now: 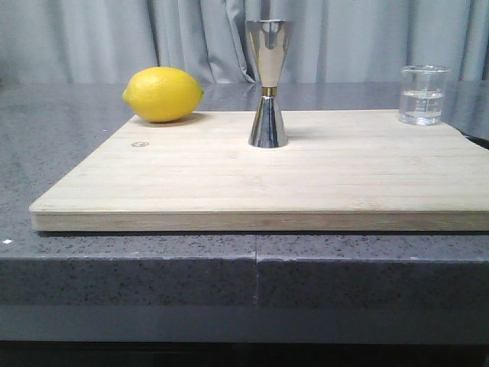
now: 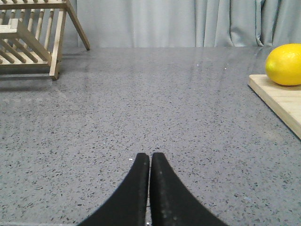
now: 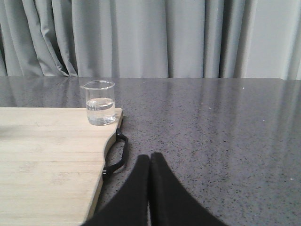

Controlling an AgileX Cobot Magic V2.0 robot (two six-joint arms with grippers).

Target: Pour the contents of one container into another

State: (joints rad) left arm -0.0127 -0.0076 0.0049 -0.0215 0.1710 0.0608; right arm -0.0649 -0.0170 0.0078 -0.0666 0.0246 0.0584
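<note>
The small clear glass beaker (image 1: 424, 95) stands upright at the far right corner of the wooden cutting board (image 1: 260, 183), about half full of clear liquid. It also shows as the beaker (image 3: 100, 102) in the right wrist view. The tall steel jigger (image 1: 267, 84) with its gold waist band stands upright mid-board. My left gripper (image 2: 150, 156) is shut and empty over the bare counter left of the board. My right gripper (image 3: 150, 156) is shut and empty over the counter to the right of the board, apart from the beaker. Neither gripper appears in the front view.
A yellow lemon (image 1: 163, 94) lies at the board's far left corner. The board's black handle (image 3: 117, 155) sticks out on its right side near my right gripper. A wooden rack (image 2: 33, 37) stands on the grey counter (image 2: 141, 103) far left. Grey curtains hang behind.
</note>
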